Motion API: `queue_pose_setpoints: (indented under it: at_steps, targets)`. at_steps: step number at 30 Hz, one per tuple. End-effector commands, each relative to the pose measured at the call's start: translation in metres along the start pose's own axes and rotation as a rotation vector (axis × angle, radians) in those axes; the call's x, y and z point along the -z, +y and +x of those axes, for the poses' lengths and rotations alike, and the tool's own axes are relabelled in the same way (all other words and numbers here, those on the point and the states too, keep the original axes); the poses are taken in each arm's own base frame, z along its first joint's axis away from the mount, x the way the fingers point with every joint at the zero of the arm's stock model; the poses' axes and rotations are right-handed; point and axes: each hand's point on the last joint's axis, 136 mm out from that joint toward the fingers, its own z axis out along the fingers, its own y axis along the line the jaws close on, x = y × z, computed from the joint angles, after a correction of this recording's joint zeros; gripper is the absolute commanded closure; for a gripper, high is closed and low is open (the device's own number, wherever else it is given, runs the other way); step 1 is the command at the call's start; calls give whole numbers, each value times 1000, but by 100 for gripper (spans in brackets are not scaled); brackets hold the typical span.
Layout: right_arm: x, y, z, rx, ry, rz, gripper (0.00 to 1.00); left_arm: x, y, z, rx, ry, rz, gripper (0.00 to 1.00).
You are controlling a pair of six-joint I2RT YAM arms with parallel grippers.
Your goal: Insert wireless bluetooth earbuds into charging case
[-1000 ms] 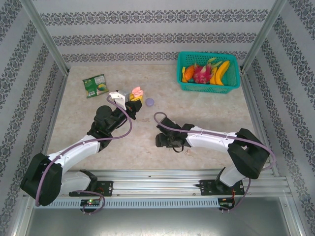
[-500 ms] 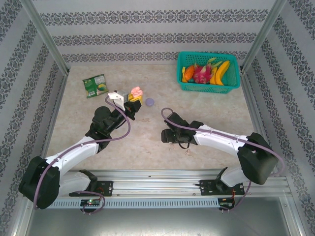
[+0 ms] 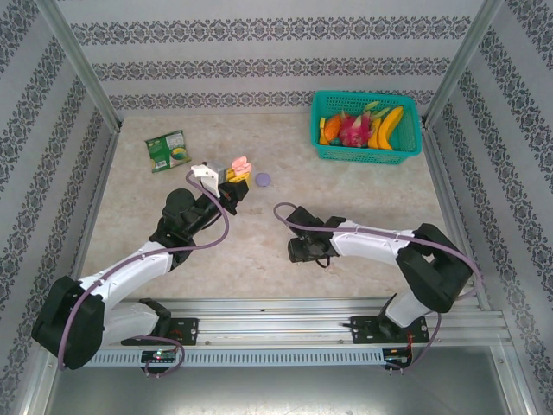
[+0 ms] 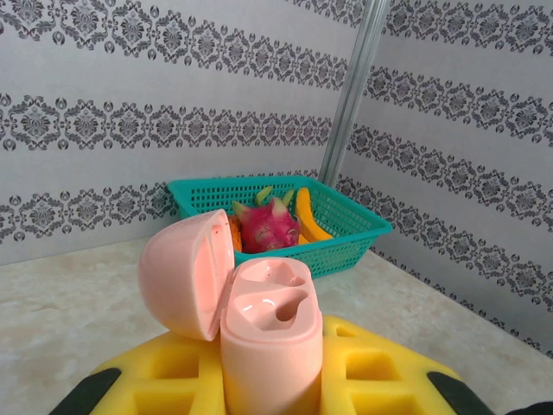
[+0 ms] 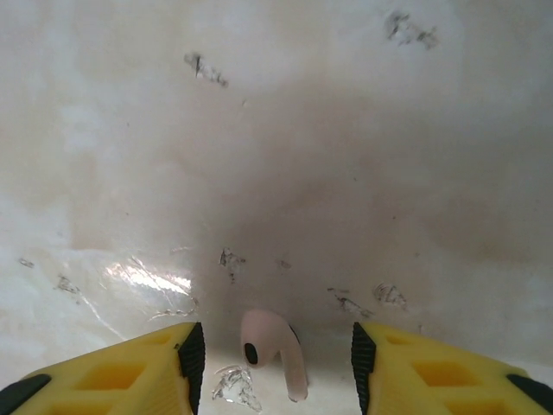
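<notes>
My left gripper [image 4: 273, 385] is shut on the pink charging case [image 4: 270, 333] and holds it upright above the table, also seen from above as the case [image 3: 240, 164]. Its lid [image 4: 183, 275] is swung open to the left, and both sockets are bare. Low over the table, my right gripper [image 5: 275, 367] stands open, the yellow fingers [image 5: 130, 367] on either side of a pale pink earbud [image 5: 273, 346]. The earbud lies on the table with a gap to each finger. From above, the right gripper [image 3: 298, 251] is near the table's middle.
A teal basket [image 3: 413, 130] of toy fruit stands at the back right, also the basket [image 4: 354, 226] in the left wrist view. A lilac disc [image 3: 263, 179] lies just right of the case. A green packet [image 3: 168, 150] lies at the back left.
My right gripper has shifted about over the middle of the table and its jaws have narrowed. The left gripper with the case has barely moved.
</notes>
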Motion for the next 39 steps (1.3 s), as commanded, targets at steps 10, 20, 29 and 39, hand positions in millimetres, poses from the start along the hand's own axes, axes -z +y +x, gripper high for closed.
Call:
queue_pose_setpoints:
  at_steps: [10,20,29,39]
  targets:
    - [-9,-2,-2,104,11,117,58,4,-17,-8,-33,-18,64,100]
    - [-12,2,-2,148,16,157,64,5,-17,-9,-32,-19,64,100]
    - [-9,3,-1,150,11,151,73,5,-19,-12,-35,-25,70,100]
    - [5,4,-5,136,-28,128,83,5,-19,-12,-38,-23,75,100]
